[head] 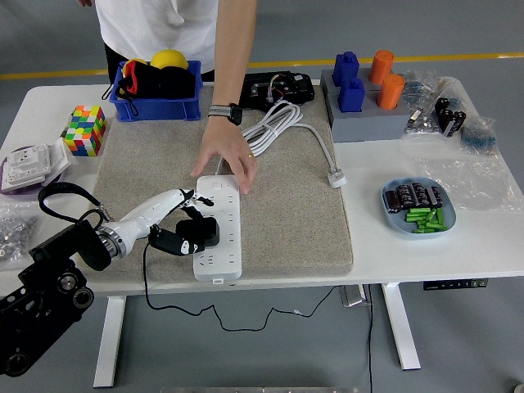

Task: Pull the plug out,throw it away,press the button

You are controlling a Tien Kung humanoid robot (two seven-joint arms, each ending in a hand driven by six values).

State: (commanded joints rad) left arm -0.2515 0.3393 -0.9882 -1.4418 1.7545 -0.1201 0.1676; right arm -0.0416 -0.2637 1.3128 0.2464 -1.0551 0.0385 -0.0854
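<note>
A white power strip point(220, 230) lies on the grey mat point(286, 213) with a black plug adapter point(199, 232) seated in it. Its black cord hangs over the table's front edge. My left hand point(187, 223) reaches in from the left, fingers curled around the black plug from above and below. A person's hand point(223, 160) presses down on the far end of the strip. The strip's white cable point(266, 129) is coiled at the back with its plug point(336, 177) loose on the mat.
A blue bin point(157, 86) stands at the back left, a colour cube point(85, 129) beside it. A black device point(270, 88) sits at the back middle, blue and orange blocks point(367, 94) and a blue dish point(417, 207) at the right. A white socket box point(29, 164) lies far left.
</note>
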